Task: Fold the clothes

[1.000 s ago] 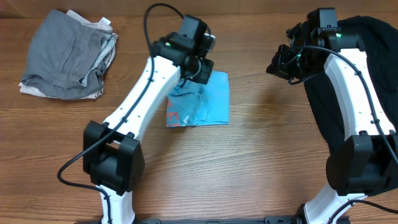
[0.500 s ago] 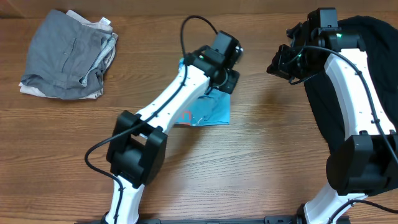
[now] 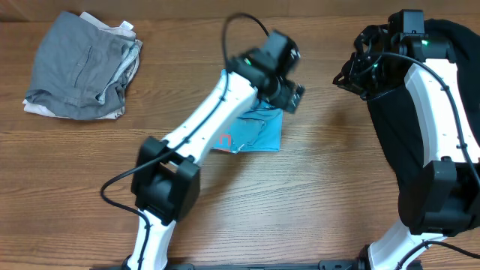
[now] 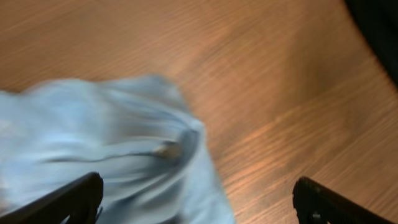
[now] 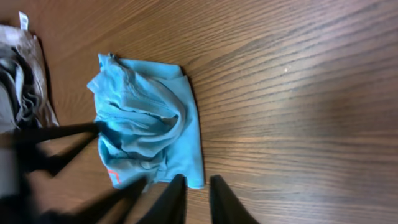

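Observation:
The clothes, a light blue T-shirt (image 3: 262,133), lie crumpled into a rough folded square at mid-table, with a bit of coral print (image 3: 225,140) showing at the near left corner. My left gripper (image 3: 291,93) hovers over the shirt's far right corner. In the left wrist view its jaws stand wide open (image 4: 199,200) above the blurred blue cloth (image 4: 112,137), holding nothing. My right gripper (image 3: 354,75) hangs apart to the right, over bare wood. Its fingers (image 5: 200,202) are parted by a narrow gap with nothing between them, and the shirt (image 5: 149,118) lies beyond them.
A pile of folded grey garments (image 3: 79,67) sits at the far left corner. A black garment (image 3: 450,90) lies along the right side under the right arm. The left arm (image 3: 202,135) crosses over the shirt's left part.
The left gripper has opened wide and let go of the shirt, moving a little right. The shirt's right edge has shifted slightly right. The right gripper's fingers have parted slightly.

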Tool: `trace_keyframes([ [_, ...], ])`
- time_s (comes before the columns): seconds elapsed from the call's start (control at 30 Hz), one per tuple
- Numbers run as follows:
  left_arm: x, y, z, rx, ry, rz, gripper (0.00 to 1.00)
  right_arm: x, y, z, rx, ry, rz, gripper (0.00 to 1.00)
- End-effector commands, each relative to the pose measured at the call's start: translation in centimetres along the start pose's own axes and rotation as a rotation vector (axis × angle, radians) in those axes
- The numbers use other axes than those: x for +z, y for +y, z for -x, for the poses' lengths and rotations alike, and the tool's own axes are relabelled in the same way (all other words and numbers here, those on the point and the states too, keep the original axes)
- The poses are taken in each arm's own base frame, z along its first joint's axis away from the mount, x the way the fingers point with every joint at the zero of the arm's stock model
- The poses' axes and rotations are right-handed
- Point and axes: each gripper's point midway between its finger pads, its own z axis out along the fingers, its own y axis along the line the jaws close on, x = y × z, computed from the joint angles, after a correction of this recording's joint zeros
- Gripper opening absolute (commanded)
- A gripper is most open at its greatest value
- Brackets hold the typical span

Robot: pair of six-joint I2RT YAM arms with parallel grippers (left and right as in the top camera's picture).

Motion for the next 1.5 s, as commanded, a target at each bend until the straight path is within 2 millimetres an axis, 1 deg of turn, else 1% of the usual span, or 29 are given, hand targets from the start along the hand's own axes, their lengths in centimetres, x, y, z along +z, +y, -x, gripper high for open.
trace_keyframes([
  [0.0, -6.2, 3.7, 4.7, -0.097, -0.127, 0.023, 1.00, -1.0, 1.3, 0.5, -0.038, -0.033, 0.024, 0.31],
  [0.07, -9.4, 5.8, 5.7, -0.135, -0.158, 0.045, 1.00, -0.7, 2.3, 0.1, -0.056, -0.022, 0.047, 0.38],
  [0.13, -12.6, 8.5, 6.4, -0.182, -0.196, 0.072, 1.00, -0.1, 3.6, -0.4, -0.087, -0.010, 0.062, 0.40],
  [0.2, -14.8, 10.8, 6.6, -0.228, -0.222, 0.098, 1.00, 0.7, 5.3, -1.3, -0.132, 0.007, 0.074, 0.45],
  [0.27, -16.4, 13.6, 6.2, -0.281, -0.234, 0.128, 1.00, 1.9, 7.7, -2.5, -0.203, 0.023, 0.078, 0.51],
  [0.33, -16.8, 15.4, 5.7, -0.314, -0.225, 0.146, 1.00, 2.9, 9.0, -3.3, -0.258, 0.020, 0.045, 0.54],
  [0.4, -17.0, 16.8, 4.9, -0.346, -0.206, 0.157, 1.00, 4.3, 10.1, -4.3, -0.315, 0.011, -0.005, 0.57],
  [0.5, -17.3, 18.3, 3.9, -0.379, -0.182, 0.176, 1.00, 6.8, 11.8, -6.2, -0.391, 0.030, -0.017, 0.57],
  [0.6, -17.4, 18.9, 3.5, -0.387, -0.174, 0.187, 1.00, 9.7, 12.9, -7.8, -0.450, 0.053, -0.037, 0.55],
  [0.7, -17.5, 18.9, 3.5, -0.374, -0.173, 0.189, 1.00, 12.8, 13.4, -8.5, -0.496, 0.063, -0.061, 0.49],
  [0.73, -17.5, 18.9, 3.5, -0.374, -0.173, 0.188, 1.00, 13.4, 13.6, -8.6, -0.503, 0.065, -0.058, 0.48],
  [0.83, -17.4, 18.9, 3.5, -0.374, -0.172, 0.188, 1.00, 16.0, 14.0, -9.0, -0.524, 0.075, -0.050, 0.42],
  [0.97, -17.4, 18.9, 3.3, -0.375, -0.164, 0.189, 1.00, 18.1, 14.1, -9.4, -0.534, 0.090, -0.034, 0.39],
  [1.2, -17.4, 19.0, 3.2, -0.355, -0.158, 0.194, 1.00, 20.1, 14.7, -9.4, -0.548, 0.085, 0.004, 0.38],
  [1.23, -17.4, 18.9, 3.2, -0.355, -0.156, 0.194, 1.00, 20.3, 14.8, -9.5, -0.548, 0.090, 0.016, 0.35],
  [1.27, -17.4, 18.9, 3.1, -0.355, -0.155, 0.194, 1.00, 20.5, 14.8, -9.6, -0.547, 0.095, 0.021, 0.29],
  [1.37, -17.4, 19.2, 3.0, -0.357, -0.151, 0.213, 1.00, 20.6, 14.8, -9.6, -0.547, 0.094, 0.022, 0.15],
  [1.47, -17.5, 19.5, 2.8, -0.359, -0.146, 0.230, 1.00, 20.5, 14.8, -9.6, -0.547, 0.096, 0.020, 0.08],
])
